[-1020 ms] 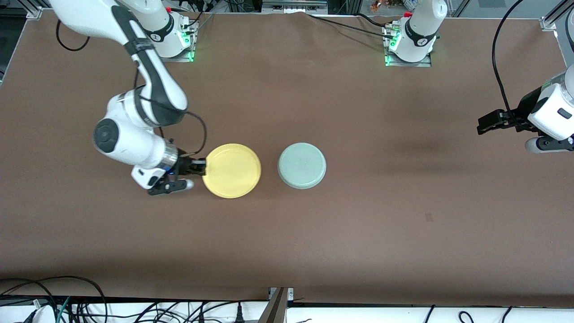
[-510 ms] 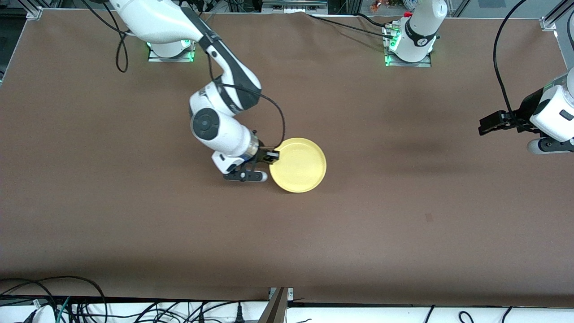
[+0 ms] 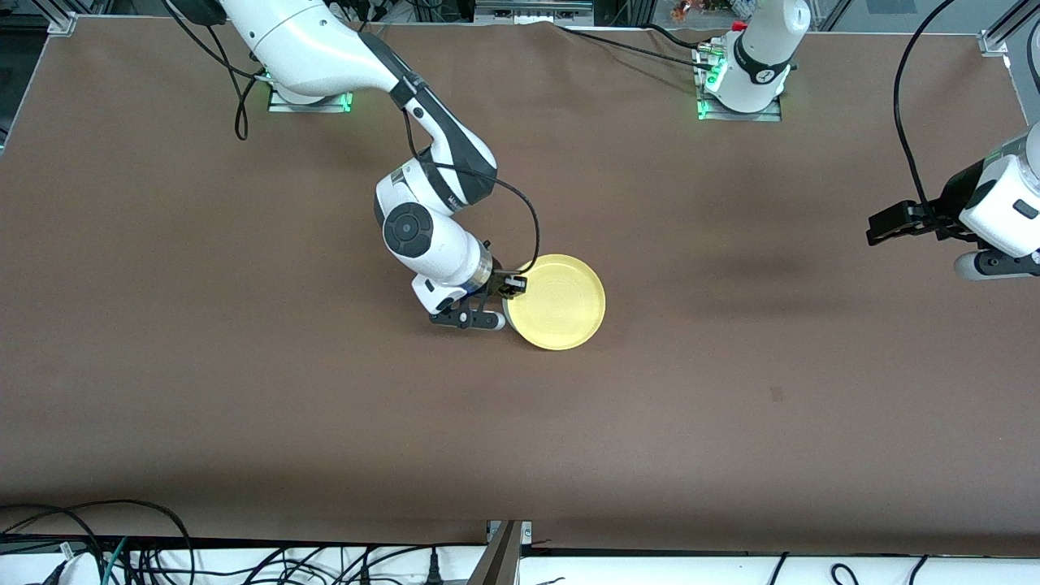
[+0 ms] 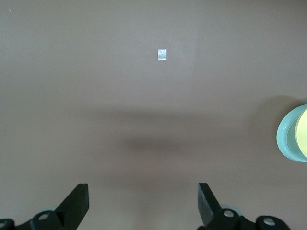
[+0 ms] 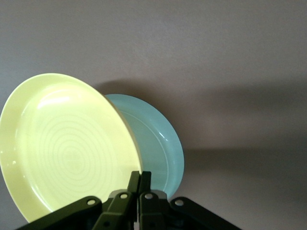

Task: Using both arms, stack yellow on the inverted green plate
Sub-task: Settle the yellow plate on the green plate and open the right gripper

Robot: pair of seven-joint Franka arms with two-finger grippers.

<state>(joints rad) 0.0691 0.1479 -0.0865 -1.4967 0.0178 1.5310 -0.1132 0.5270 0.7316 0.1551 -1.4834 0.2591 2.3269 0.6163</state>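
**A:** Start with what lies nearest the front camera. What is there now?

**B:** The yellow plate [image 3: 555, 302], at mid-table, rim up. Half a second ago it sat a touch more toward the right arm's end; a second ago it was well short of here, with the green plate [image 5: 160, 143] bare beside it. Now the green plate is covered in the front view.

**A:** So yellow is over green?

**B:** Yes. The right wrist view shows the mint plate under it, peeping out along one edge, and the left wrist view [image 4: 287, 134] catches the same pale rim around the yellow. The yellow looks tilted above it, so I judge it carried over but not yet set down flat.

**A:** And the hold?

**B:** The right gripper [image 3: 510, 286] is pinched tight on the yellow plate's rim, on the edge toward the right arm's end. The arm has swung across from its base to bring it here.

**A:** Farther off?

**B:** The left gripper [image 3: 890, 223] hangs over the table [image 3: 731, 406] at the left arm's end, jaws spread wide and holding nothing. That arm waits.

**A:** What remains?

**B:** As I read it, centring, lowering and letting go. Released off-centre, the plate may slide off.
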